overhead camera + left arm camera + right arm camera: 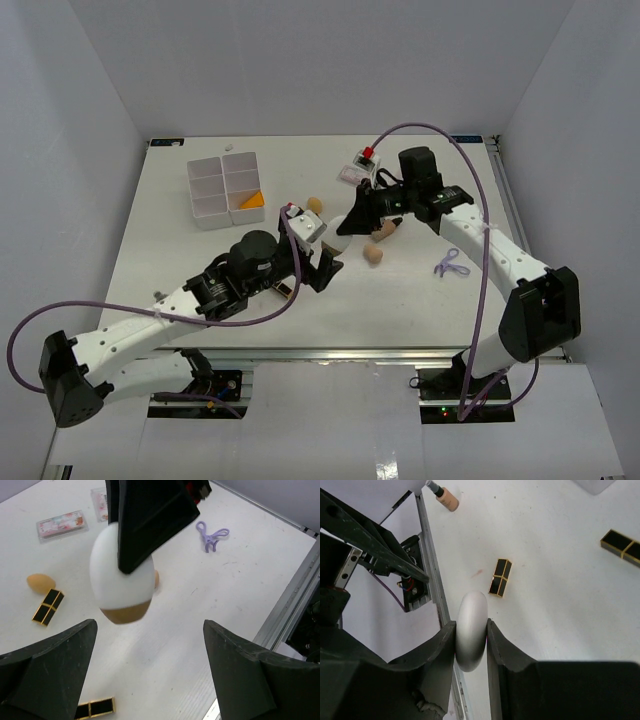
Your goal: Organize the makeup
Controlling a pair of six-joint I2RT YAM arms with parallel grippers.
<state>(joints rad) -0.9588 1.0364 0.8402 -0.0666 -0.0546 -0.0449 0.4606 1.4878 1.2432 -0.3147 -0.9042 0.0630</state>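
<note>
My right gripper (471, 626) pinches the smooth egg-shaped sponge (107, 575) just beyond my wide-open left gripper (149, 630); its rounded sides could squirt free onto the table (215, 595).

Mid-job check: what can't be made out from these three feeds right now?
Top view: the right gripper covers most of the white egg-shaped item it grips; one lipstick tube cannot be picked out under the left arm.
Left wrist: one flat packet is half hidden behind the right gripper.
Right wrist: the item's far side is hidden.
</note>
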